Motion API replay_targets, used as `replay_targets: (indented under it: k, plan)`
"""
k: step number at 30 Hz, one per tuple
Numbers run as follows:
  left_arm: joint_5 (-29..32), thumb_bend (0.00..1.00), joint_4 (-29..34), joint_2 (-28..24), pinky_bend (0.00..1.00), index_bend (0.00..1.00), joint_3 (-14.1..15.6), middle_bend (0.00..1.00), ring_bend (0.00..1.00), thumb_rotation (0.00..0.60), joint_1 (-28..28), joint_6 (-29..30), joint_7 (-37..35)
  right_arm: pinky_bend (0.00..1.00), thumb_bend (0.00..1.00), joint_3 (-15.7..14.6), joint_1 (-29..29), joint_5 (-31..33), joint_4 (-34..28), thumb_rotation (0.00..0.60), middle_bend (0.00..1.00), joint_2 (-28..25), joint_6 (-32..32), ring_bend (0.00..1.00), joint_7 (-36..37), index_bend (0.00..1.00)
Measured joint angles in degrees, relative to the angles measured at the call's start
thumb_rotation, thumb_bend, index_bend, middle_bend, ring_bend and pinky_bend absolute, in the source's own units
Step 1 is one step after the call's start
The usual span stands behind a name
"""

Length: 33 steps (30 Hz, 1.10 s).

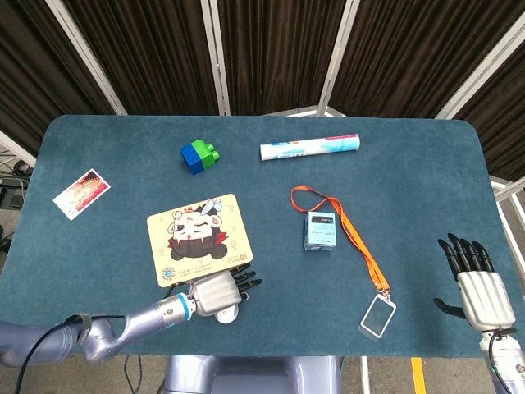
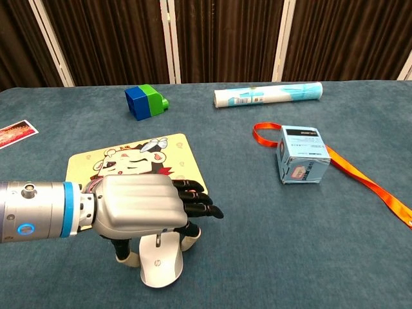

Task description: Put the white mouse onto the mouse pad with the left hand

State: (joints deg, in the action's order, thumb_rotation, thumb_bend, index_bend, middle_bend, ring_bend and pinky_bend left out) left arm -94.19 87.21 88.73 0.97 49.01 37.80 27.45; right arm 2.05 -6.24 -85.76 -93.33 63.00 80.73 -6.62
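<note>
The white mouse (image 2: 161, 265) lies on the blue table just in front of the cartoon mouse pad (image 2: 132, 159), off its near edge. My left hand (image 2: 138, 206) sits low over the mouse's front half, with the thumb at its left side and a finger (image 2: 189, 239) at its right side, pinching it. The other fingers stretch to the right. In the head view the left hand (image 1: 215, 291) covers about the far half of the mouse (image 1: 227, 315), below the mouse pad (image 1: 199, 238). My right hand (image 1: 476, 283) rests open at the table's right front edge, holding nothing.
A blue-green block (image 1: 199, 155) and a white tube (image 1: 310, 148) lie at the back. A small blue box (image 1: 321, 230) with an orange lanyard (image 1: 361, 242) and clear badge holder (image 1: 377, 315) sits right of centre. A red card (image 1: 81, 194) lies far left.
</note>
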Motion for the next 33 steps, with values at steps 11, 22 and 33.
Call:
replay_targets:
  k: [11, 22, 33]
  plan:
    - [-0.75, 0.22, -0.50, -2.76, 0.00, 0.54, -0.23, 0.00, 0.00, 0.600, 0.86, 3.00, -0.85, 0.00, 0.09, -0.02, 0.01, 0.01, -0.03, 0.600, 0.00, -0.01, -0.01, 0.00, -0.07, 0.00]
    - [0.66, 0.22, -6.50, -4.78, 0.00, 0.54, -2.91, 0.00, 0.00, 0.600, 2.56, 4.46, -4.11, 0.00, 0.09, 0.01, 0.03, 0.04, -0.03, 0.600, 0.00, 0.06, 0.06, 0.00, -0.22, 0.00]
    - [-0.42, 0.22, -19.75, -1.88, 0.00, 0.54, -3.01, 0.00, 0.00, 0.600, 5.73, 5.28, -11.37, 0.00, 0.09, 0.09, -0.05, 0.24, -0.09, 0.600, 0.00, 0.10, -0.09, 0.00, -0.33, 0.00]
